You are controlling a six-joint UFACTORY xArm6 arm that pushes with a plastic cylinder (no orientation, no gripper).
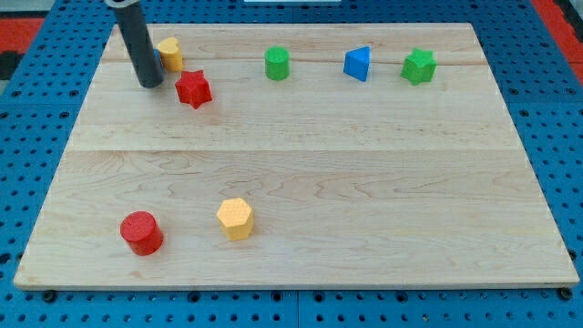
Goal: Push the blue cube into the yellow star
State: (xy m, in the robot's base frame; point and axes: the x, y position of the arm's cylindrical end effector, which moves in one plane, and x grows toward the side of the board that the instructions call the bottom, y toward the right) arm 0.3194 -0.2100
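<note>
Our tip [150, 84] is planted at the board's [319, 182] top left, just beside the yellow star [169, 50], with the red star [193, 88] close on its right. A sliver of blue peeks from behind the rod, likely the blue cube [158, 60], mostly hidden and apparently against that star. We carry a bare rod, so nothing is grasped. We judge the push nearly done. The blue wedge [358, 64] sits well apart.
</note>
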